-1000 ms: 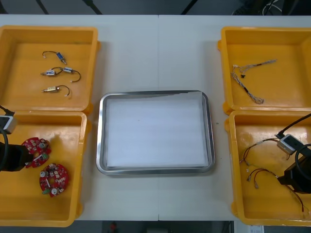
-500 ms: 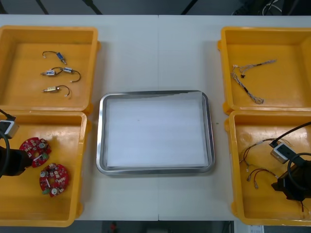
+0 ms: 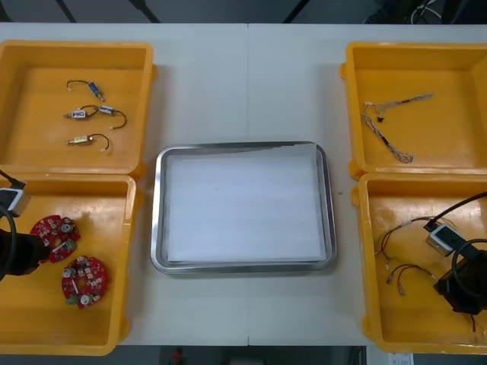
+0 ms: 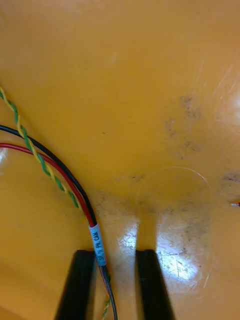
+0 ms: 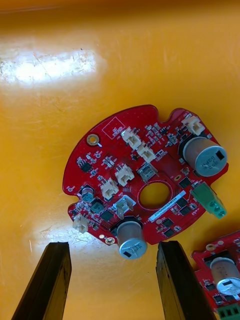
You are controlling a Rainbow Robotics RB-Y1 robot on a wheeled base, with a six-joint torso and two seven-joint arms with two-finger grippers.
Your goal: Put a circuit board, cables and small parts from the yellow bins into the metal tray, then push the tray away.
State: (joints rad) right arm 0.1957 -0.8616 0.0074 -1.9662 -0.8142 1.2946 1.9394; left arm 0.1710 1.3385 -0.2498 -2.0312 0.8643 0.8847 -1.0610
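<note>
**A:** Status?

**B:** Nothing loaded yet. On the desk (image 3: pixel 251 84), the tray (image 3: pixel 243 144) sits in the middle, nearer the front edge. It's bare and white inside, and not pushed. The four bins (image 3: pixel 129 258) at the left and right edges hold everything.

**A:** Grippers?

**B:** Left gripper (image 5: pixel 114 247) is in the near-left corner bin with its fingers spread wide. A circuit board (image 5: pixel 145 180) lies just past the tips, untouched. Right gripper (image 4: pixel 116 255) is in the near-right corner bin (image 3: pixel 365 258), fingers narrowly parted. A cable bundle (image 4: pixel 65 175) runs between them, against one finger. It doesn't look pinched.

**A:** Remaining?

**B:** Everything: the board, the cables, the small parts (image 3: pixel 91 114) in the far-left bin, then the push.
</note>
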